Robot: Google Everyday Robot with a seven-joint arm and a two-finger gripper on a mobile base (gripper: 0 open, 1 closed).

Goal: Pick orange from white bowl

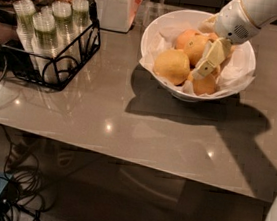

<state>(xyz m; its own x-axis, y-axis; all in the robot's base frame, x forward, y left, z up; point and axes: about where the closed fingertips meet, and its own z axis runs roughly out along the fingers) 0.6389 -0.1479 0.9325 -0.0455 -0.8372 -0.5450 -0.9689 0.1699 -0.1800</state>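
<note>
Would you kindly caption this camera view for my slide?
Gripper inside the white bowl, beside the orange, among other fruit.

We see the gripper [204, 70], smooth cream plastic, inside the glossy white bowl [153, 28] at one o'clock on the smooth, reflective grey table [128, 114]. Its crumpled paper liner [235, 69] looks matt, and the orange [196, 47] has dull skin.

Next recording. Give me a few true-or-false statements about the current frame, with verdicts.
1. The gripper is down inside the white bowl, among the fruit. True.
2. The orange is lifted clear of the bowl. False: the orange lies in the bowl.
3. A black wire rack holding cups stands left of the bowl in the picture. True.
4. The white jar stands right of the bowl. False: the white jar is to its left.
</note>
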